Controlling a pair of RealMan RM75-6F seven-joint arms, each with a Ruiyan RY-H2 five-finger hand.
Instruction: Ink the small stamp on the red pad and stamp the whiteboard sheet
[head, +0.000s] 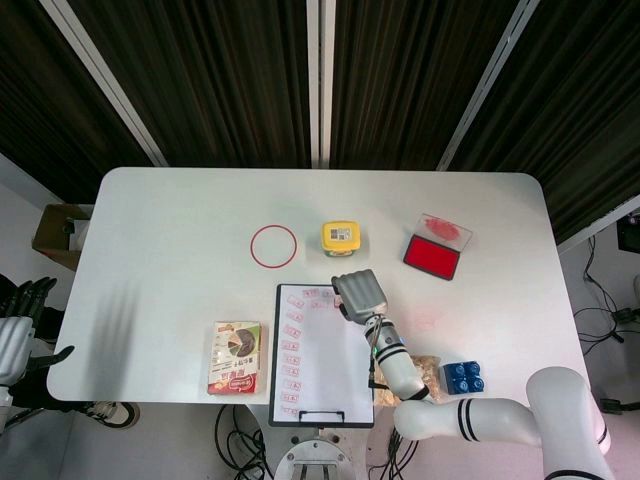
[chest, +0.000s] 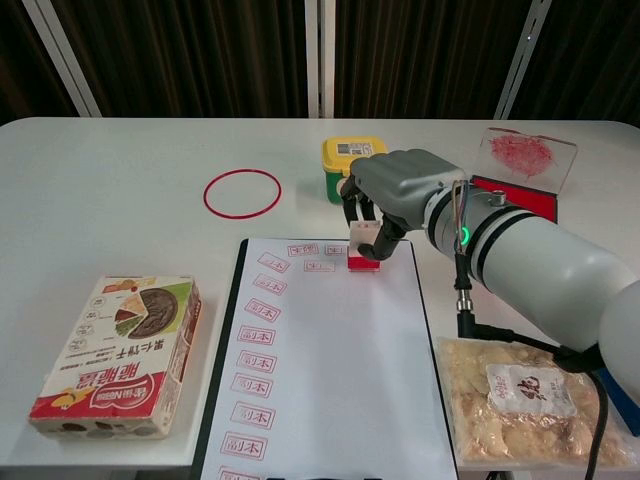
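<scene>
White table (head: 180, 220) before dark curtains carries the work. Right hand (chest: 400, 190) pinches the small stamp (chest: 362, 250) upright, its red base down on the far edge of the whiteboard sheet (chest: 330, 370), seemingly to add to the row of prints there. Red pad (chest: 512, 200) lies open far right, lid propped behind, within that arm's reach. Left hand (head: 20, 325) hangs off the table's left, fingers apart, holding nothing.
</scene>
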